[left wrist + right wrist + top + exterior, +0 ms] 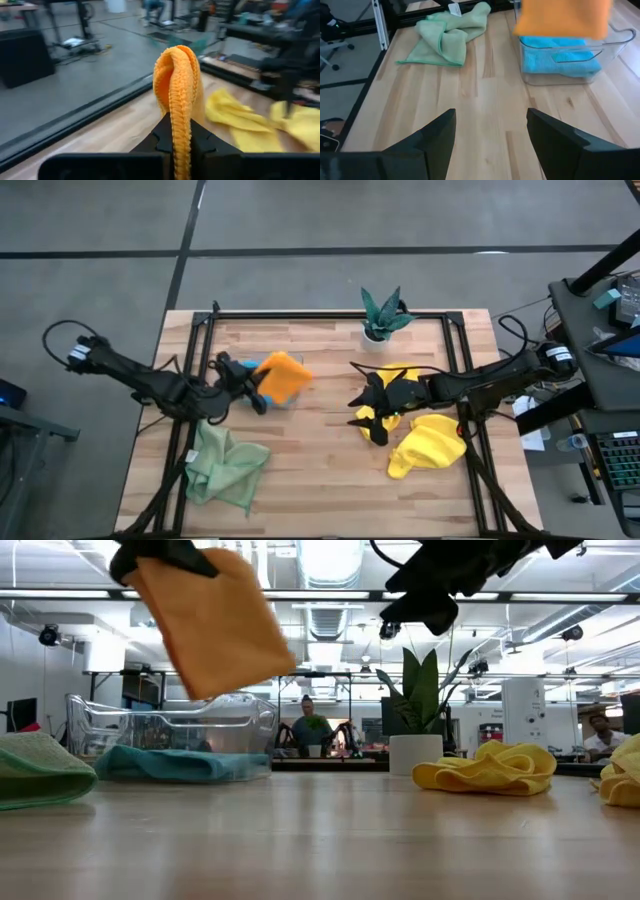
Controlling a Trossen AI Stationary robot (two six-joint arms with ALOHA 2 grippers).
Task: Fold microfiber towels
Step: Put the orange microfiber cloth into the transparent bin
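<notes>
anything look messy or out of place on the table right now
Nothing is damaged or spilled. Three cloths lie crumpled and unfolded: the pale green microfiber towel near the left front corner and two yellow microfiber towels on the right. The left gripper holds the orange microfiber towel in the air.

Desk (320,455) middle is wide open, with the tray (570,70), plant (383,315) and yellow towels (428,445) crowding the edges.

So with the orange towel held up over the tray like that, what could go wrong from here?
The left gripper pinches only an edge of the folded orange towel, so it may slip or unfold as it drops. It hangs above the clear tray holding the blue towel, so it could land crooked or catch the rim. The right gripper is open, holding nothing.
</notes>
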